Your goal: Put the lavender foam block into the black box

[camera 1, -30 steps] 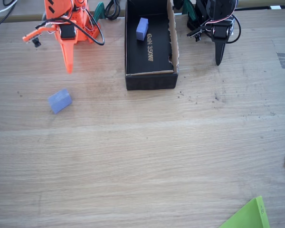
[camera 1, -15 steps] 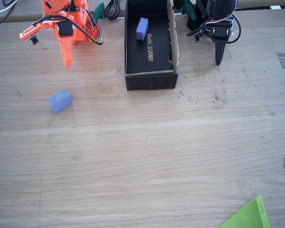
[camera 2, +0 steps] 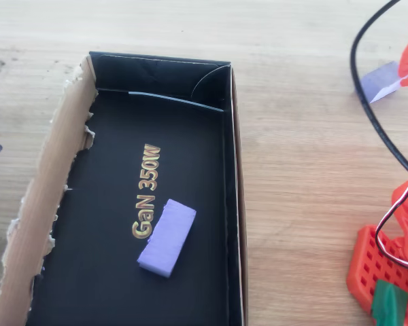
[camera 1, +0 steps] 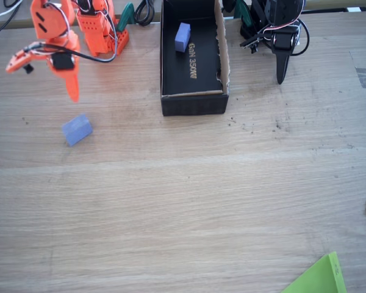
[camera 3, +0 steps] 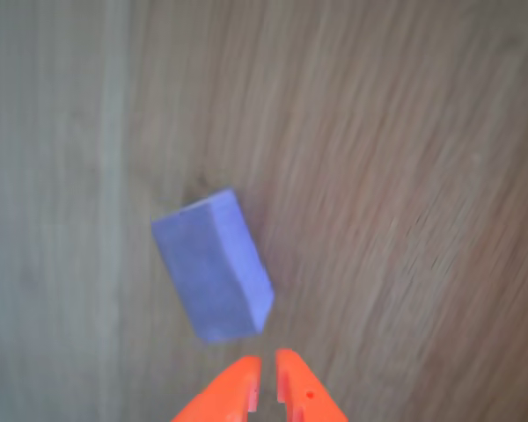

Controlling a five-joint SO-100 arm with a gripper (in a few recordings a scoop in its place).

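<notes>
Orange gripper (camera 3: 266,380), tips nearly pressed together, hovers near lavender foam block (camera 3: 213,266) on table (camera 1: 189,201).

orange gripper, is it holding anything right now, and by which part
Nothing is held. In the wrist view the orange gripper has its fingertips nearly together with nothing between them, and the lavender foam block lies apart from them on the table.

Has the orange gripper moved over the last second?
Yes. In the fixed view the gripper has swung left, away from the black box, toward the lavender foam block.
</notes>
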